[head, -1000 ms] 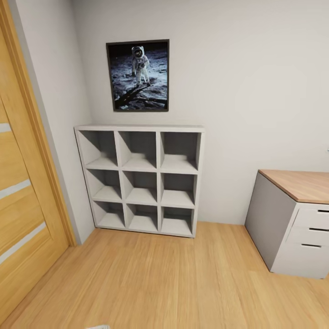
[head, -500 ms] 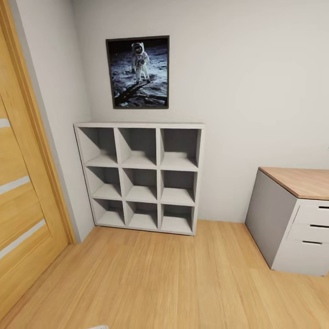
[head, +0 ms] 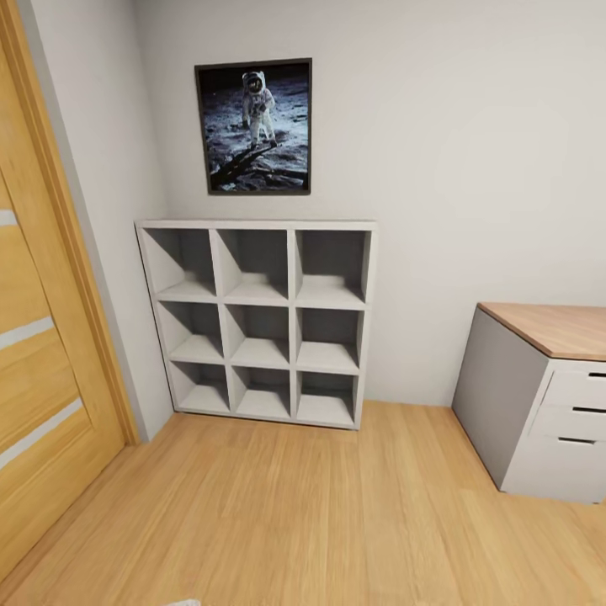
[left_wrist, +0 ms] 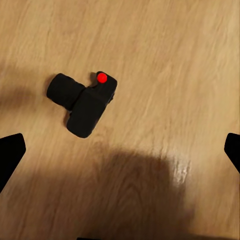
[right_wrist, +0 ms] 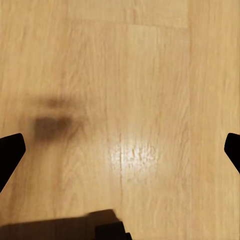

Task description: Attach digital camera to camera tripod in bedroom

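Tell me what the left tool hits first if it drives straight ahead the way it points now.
Probably bare wood floor. The left tool looks open, fingers wide apart, and the digital camera lies on the floor off-centre toward one finger. It might be clipped; depth is unclear.

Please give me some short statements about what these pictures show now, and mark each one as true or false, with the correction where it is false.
1. The digital camera lies on the wood floor, below the left gripper. True.
2. The left gripper is shut on the camera. False: its fingertips stand wide apart and the camera lies free between and beyond them.
3. The shelf unit has nine compartments with nothing visible in them. True.
4. The picture above the shelf shows a sailing ship. False: it shows an astronaut on the moon.
5. The cabinet with drawers has a wooden top. True.
6. The right gripper holds a tripod leg. False: it is open over bare floor.
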Tool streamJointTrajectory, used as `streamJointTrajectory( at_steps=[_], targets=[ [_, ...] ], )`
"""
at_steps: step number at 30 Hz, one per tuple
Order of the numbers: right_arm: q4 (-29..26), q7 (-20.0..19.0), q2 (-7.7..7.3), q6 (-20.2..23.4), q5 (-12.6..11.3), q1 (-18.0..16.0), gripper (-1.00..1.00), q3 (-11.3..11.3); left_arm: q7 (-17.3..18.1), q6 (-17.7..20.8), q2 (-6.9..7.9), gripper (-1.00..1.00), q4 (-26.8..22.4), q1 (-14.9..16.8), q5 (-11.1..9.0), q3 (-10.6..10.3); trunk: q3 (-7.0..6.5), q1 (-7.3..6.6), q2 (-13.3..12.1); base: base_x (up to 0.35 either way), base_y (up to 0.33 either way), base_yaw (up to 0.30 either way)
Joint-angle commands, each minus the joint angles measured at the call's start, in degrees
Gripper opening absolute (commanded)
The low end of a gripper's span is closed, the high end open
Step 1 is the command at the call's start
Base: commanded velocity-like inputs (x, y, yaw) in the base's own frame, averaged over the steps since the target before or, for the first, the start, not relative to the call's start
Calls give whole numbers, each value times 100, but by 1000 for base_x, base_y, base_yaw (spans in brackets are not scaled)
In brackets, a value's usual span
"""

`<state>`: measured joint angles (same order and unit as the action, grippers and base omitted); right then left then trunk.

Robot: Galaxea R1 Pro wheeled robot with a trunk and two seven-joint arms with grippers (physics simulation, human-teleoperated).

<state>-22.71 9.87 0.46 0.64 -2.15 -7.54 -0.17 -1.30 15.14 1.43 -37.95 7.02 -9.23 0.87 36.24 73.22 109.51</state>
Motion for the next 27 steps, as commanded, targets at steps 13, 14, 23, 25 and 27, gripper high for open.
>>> streamJointTrajectory(
  at_steps=[13, 14, 23, 25, 27],
  targets=[
    [-40, 55, -21, -15, -31, -2, 100, -16, -45, 27, -7, 100, -17, 1, -31, -4, 240, 285, 526, 0, 0, 0],
    [-40, 59, -19, -15, -31, -2, 100, -18, -49, 27, -6, 100, -21, 1, -27, -5, 258, 307, 566, 0, 0, 0],
    [-545, 145, -70, 63, -44, -86, 100, -45, -87, -15, 15, 100, -100, 1, -6, -1, 420, 505, 927, 0, 0, 0],
    [-753, 217, -71, 107, -62, -108, 100, -45, -140, -23, 12, 100, -121, 3, 1, 0, 455, 549, 1007, 0, 0, 0],
    [-937, 306, -74, 199, -99, -193, 100, -45, -296, -27, -8, 100, -142, 9, 9, -7, 491, 593, 1087, 0, 0, 0]
  ],
)
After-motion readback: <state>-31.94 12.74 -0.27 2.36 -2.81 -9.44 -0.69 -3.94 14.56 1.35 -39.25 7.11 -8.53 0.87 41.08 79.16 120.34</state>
